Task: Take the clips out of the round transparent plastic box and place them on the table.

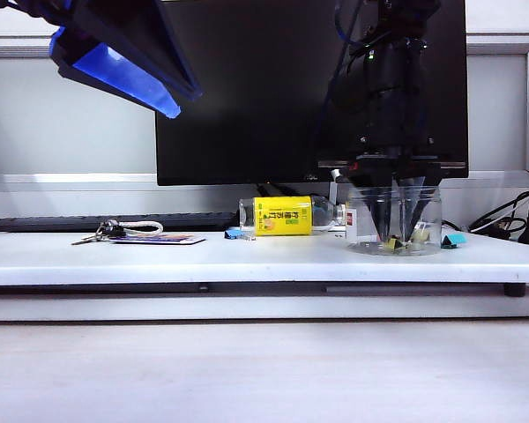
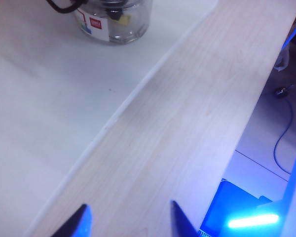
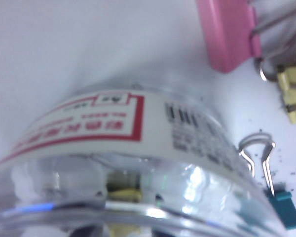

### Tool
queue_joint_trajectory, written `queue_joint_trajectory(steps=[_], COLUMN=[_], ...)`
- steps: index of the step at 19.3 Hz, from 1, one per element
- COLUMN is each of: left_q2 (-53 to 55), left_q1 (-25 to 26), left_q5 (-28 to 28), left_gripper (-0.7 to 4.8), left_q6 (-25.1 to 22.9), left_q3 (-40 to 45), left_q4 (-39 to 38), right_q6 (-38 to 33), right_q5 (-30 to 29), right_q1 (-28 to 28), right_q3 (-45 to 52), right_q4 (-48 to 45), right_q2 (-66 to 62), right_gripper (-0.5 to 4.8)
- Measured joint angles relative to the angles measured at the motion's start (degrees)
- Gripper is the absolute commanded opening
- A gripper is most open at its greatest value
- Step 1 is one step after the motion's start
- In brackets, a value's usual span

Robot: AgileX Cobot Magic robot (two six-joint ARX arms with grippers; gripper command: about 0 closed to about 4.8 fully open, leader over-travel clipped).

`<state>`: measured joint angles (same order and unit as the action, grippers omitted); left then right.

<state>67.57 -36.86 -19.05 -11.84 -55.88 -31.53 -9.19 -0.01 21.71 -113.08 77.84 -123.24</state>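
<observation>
Round transparent plastic box upright on table, right side, white label patch; pale-yellow clips on its bottom.

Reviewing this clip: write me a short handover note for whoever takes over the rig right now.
Left gripper: open, empty, raised high over the left end of the long white table, idle.
Right gripper: fingers reaching down inside the squat round transparent plastic box at the table's right; whether it grips anything cannot be told.
Tiny pale-yellow binder clips: some on the box floor; the right wrist view shows one already on the table outside, beside a pink clip and a teal clip.
Left: lift out the remaining yellow clips and set them on the table.
</observation>
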Motion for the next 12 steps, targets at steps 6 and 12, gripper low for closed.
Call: queue_joint_trajectory(steps=[6,12], left_q2=[0.0,0.0], left_q1=[0.0,0.0], left_q5=[0.0,0.0], left_gripper=[2.14,2.14], left_q6=[0.0,0.0], left_q3=[0.0,0.0], left_q4=[0.0,0.0], right_q6=[-0.7,-1.7], right_q5=[-2.3,-3.1], right_q1=[0.0,0.0], right_q3=[-0.1,-0.1], right_q4=[0.1,-0.9], right_q2=[-1.1,-1.1], right_gripper=[1.34,0.79])
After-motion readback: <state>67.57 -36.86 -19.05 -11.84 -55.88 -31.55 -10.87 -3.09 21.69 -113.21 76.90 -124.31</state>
